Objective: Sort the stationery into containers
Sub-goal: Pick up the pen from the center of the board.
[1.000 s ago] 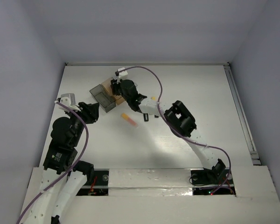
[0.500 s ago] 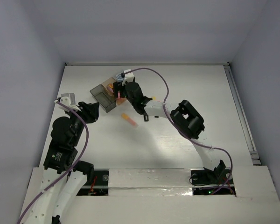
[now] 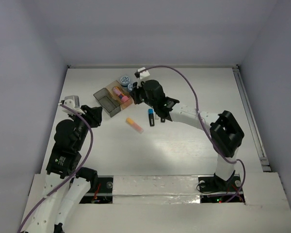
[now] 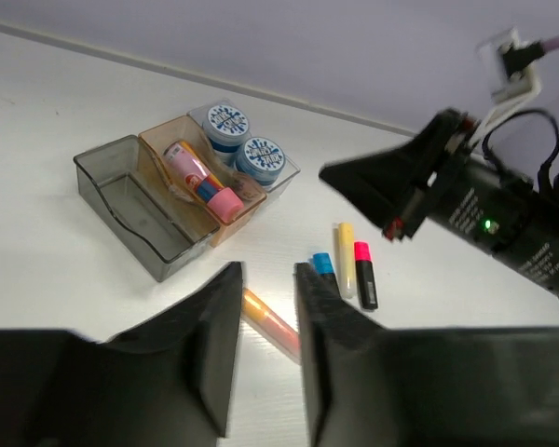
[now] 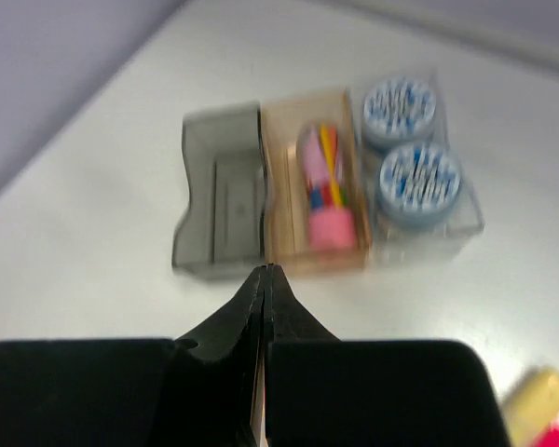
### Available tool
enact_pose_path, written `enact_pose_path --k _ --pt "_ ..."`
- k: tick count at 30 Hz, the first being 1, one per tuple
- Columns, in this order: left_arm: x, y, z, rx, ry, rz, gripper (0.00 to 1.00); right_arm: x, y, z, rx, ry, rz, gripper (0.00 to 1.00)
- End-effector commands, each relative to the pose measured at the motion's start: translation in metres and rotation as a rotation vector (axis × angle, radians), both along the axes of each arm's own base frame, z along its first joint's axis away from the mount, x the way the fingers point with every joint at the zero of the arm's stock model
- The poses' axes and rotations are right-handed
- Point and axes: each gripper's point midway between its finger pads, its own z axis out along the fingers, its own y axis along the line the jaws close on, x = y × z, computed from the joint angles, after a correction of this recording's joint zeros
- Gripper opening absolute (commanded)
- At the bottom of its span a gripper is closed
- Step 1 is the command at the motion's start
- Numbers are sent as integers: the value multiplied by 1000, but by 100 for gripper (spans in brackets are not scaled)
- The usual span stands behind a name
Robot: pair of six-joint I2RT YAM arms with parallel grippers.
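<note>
The containers stand in a row: a dark grey bin (image 3: 105, 103), a tan bin (image 3: 120, 95) and a clear bin (image 4: 281, 173). Two blue-white tape rolls (image 4: 228, 122) (image 4: 261, 155) fill the clear one. A pink bottle-shaped piece (image 5: 324, 200) lies in the tan one. An orange highlighter (image 3: 134, 124) lies on the table below the bins. Blue-black (image 4: 323, 265), yellow (image 4: 346, 256) and red-black (image 4: 364, 277) highlighters lie side by side to its right. My right gripper (image 3: 136, 95) hovers shut and empty just right of the bins. My left gripper (image 3: 94, 116) is open, narrowly, left of the orange highlighter.
The white table (image 3: 199, 141) ends at walls on the far side, left and right. A metal rail (image 3: 250, 116) runs along its right edge. The right arm's elbow (image 3: 227, 131) hangs over the right half of the table.
My right gripper has let the pink bottle-shaped piece drop into the tan bin, drawn back to the right and shut. My left jaws have narrowed slightly.
</note>
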Motion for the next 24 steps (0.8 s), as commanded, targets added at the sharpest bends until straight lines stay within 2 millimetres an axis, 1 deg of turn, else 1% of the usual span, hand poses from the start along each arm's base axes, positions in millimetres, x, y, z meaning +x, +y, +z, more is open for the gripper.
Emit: enact_pose_path --k 1,2,3,4,5,6,7,8,9,10,11,12,13,14,15,16,17,19,20,21,22,23,24 --pt "5 -1 6 -2 -31 -3 22 -52 -13 -75 -172 240 129 0" --pt "5 0 7 -3 -31 0 20 -63 -13 -83 -183 279 175 5" --pt "5 0 7 -2 -34 3 19 -73 -19 -98 -212 320 192 10" --pt "5 0 7 -4 -35 5 16 -80 -23 -102 -222 341 203 21" --pt "5 1 8 -6 -37 8 15 -86 -25 -108 -234 357 221 44" --pt "5 1 6 -4 -29 7 15 -90 -27 -114 -250 373 235 54" --pt "4 1 7 -3 -31 5 14 -95 -30 -121 -275 395 247 61" --pt "4 1 8 -6 -37 6 14 -97 -31 -134 -308 413 258 67" --pt "3 2 8 -6 -40 10 15 -98 -32 -140 -326 427 262 69" --pt "2 3 10 -9 -48 13 15 -104 -30 -145 -353 443 276 69" --pt "2 3 10 -9 -50 16 16 -108 -28 -157 -381 454 290 70" --pt "1 3 10 -8 -47 16 17 -108 -28 -162 -390 460 291 71" --pt "1 3 10 -9 -45 14 19 -108 -29 -167 -402 471 293 74" --pt "0 3 10 -8 -46 13 20 -110 -26 -170 -418 471 297 74" --pt "0 3 10 -8 -47 13 21 -108 -27 -180 -441 480 289 74" --pt "-1 3 13 -13 -62 13 25 -110 -24 -186 -458 482 291 74" --pt "-1 4 14 -13 -63 13 27 -109 -23 -183 -456 480 295 74" --pt "0 5 13 -12 -60 16 29 -109 -22 -192 -468 496 300 72" --pt "-1 4 13 -13 -60 10 30 -107 -21 -193 -472 492 293 69" --pt "-1 3 12 -12 -57 5 30 -108 -15 -191 -477 481 302 68" --pt "-2 3 14 -14 -65 5 32 -108 -18 -199 -498 493 293 65" --pt "-2 3 15 -16 -71 4 34 -107 -18 -201 -514 484 272 56" --pt "-3 3 17 -17 -76 2 35 -103 -17 -200 -517 477 259 51"
